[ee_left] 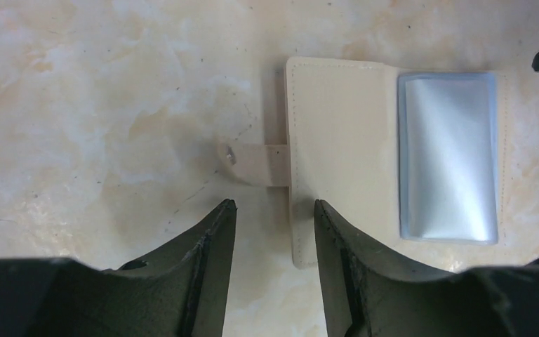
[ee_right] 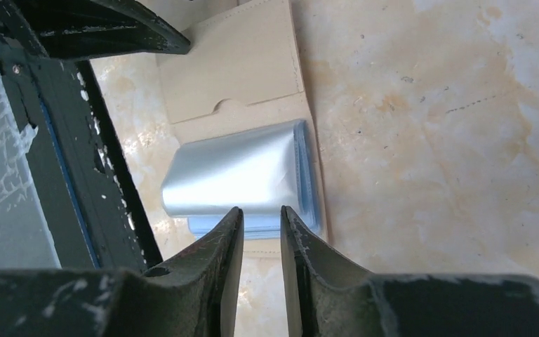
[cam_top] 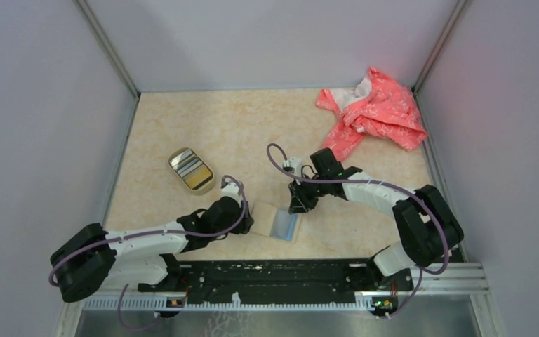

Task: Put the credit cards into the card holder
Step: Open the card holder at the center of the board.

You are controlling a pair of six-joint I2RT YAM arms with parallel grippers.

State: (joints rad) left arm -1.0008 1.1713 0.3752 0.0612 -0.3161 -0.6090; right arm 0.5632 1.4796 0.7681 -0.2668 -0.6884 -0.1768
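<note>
The beige card holder [cam_top: 265,214] lies open and flat on the table near the front, its strap with the snap [ee_left: 253,163] sticking out to the side. Silvery-blue clear plastic card [ee_left: 449,156] sleeves lie on one half of it. My left gripper [ee_left: 275,203] is open, straddling the holder's strap-side edge [ee_left: 302,232]. My right gripper [ee_right: 258,214] hovers over the near edge of those sleeves [ee_right: 242,172], its jaws a narrow gap apart with nothing between them. Credit cards [cam_top: 189,168] lie stacked in the oval tan dish [cam_top: 171,163].
A crumpled pink cloth [cam_top: 375,112] lies at the back right corner. Grey walls enclose the table on three sides. The black base rail [cam_top: 281,274] runs along the front edge. Both grippers [cam_top: 251,219] [cam_top: 299,208] crowd the holder.
</note>
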